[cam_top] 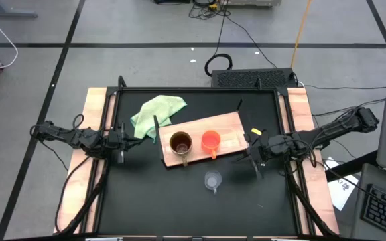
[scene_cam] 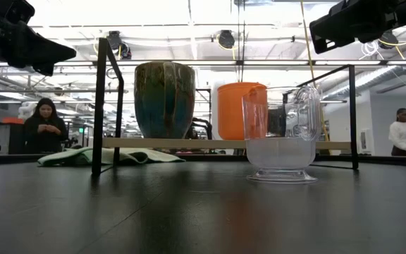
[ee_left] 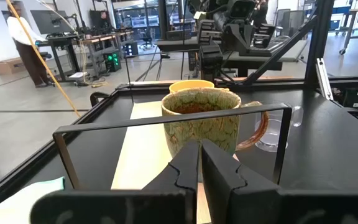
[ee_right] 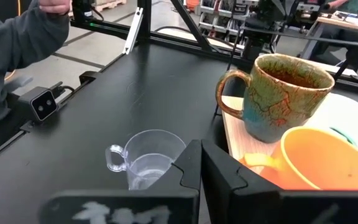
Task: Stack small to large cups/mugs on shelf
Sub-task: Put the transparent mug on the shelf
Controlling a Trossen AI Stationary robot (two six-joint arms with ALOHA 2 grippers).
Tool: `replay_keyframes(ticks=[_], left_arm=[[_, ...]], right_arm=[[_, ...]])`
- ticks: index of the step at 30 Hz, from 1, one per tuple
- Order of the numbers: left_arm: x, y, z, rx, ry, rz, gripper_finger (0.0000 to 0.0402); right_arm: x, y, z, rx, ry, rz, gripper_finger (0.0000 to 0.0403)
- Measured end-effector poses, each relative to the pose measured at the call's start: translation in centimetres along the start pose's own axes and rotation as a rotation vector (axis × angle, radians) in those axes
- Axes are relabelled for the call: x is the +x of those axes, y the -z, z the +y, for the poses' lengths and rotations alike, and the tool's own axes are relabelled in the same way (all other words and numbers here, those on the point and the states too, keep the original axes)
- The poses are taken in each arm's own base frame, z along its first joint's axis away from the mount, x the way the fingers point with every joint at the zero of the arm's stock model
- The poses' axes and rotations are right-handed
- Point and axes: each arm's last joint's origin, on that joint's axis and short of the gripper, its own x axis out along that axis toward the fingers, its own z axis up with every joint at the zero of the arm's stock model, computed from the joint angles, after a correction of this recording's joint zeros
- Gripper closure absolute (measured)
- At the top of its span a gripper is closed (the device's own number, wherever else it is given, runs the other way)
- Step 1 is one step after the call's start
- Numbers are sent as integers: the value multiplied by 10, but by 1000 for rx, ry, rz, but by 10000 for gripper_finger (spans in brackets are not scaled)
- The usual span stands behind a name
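Your right hand (cam_top: 259, 156) hangs above the desk (cam_top: 146, 201) just off the right end of the shelf (cam_top: 230, 124), fingers (ee_right: 188, 165) clenched together on nothing. Your left hand (cam_top: 120, 140) waits at the left side, near the green cloth (cam_top: 154, 110), its fingers (ee_left: 188, 171) likewise pressed shut and empty.

Nearest the right hand, the glass (cam_top: 212, 180) stands upright on the desk, in front of the shelf and apart from it. It looks like thin clear plastic or glass: light, slick and easy to tip or crush, so pinch it gently across the rim wall, away from its little handle, with the hand opened first.

On the shelf, the orange cup (cam_top: 210, 141) stands just right of the mug (cam_top: 180, 142), the two close but not touching as far as you can see. The cup looks light and stiff; grip its wall over the rim. The mug seems the heaviest, glazed ceramic, slippery and breakable; it can likely stay put as the base, with the cup going in it and the glass last.
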Motion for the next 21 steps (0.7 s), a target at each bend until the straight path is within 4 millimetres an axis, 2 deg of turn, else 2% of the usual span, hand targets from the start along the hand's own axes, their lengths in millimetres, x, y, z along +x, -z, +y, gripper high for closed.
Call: replay_keyframes(ticks=[21], left_arm=[[0,-2,-4,-19,146,-22,380]], right_arm=[[-14,-9,-2,-52,13,-79,403]])
